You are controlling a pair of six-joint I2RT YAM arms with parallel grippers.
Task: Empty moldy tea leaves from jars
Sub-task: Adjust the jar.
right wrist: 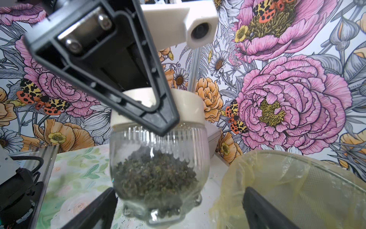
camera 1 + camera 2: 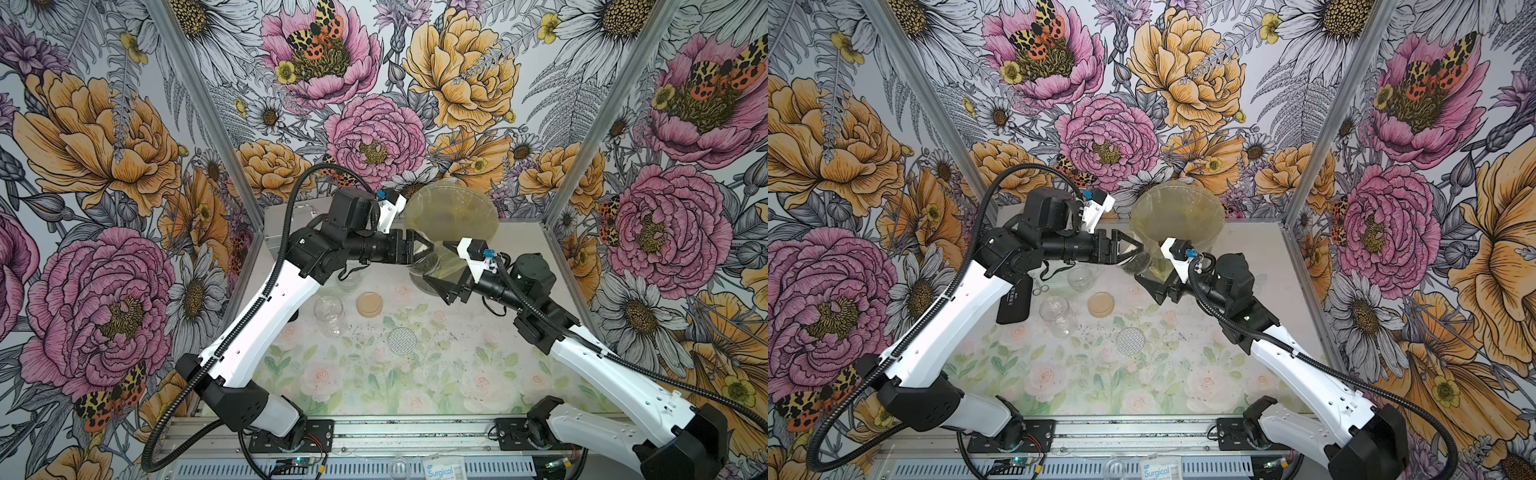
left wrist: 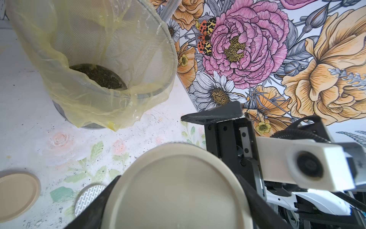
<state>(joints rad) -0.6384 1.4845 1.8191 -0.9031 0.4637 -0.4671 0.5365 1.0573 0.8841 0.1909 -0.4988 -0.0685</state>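
A clear ribbed jar [image 1: 158, 150] with a cream lid [image 1: 190, 107] holds dark tea leaves [image 1: 154, 174]. My left gripper [image 3: 175, 206] is shut on that lid [image 3: 174, 186], just in front of the bin in both top views: jar [image 2: 424, 266], [image 2: 1137, 264]. My right gripper [image 1: 178, 210] is open, its jaws wide on either side of the jar's base with a gap on one side. More tea leaves [image 3: 99, 76] lie in the bin. Two empty jars [image 2: 328, 309], [image 2: 349, 279] stand open on the table, beside the left arm.
The mesh bin [image 2: 451, 212] with its yellow bag stands at the back. A tan lid [image 2: 370, 304] and a silver dotted lid [image 2: 402, 340] lie on the floral mat. Scissors [image 2: 1040, 286] lie by the left arm. Dark crumbs are scattered on the mat.
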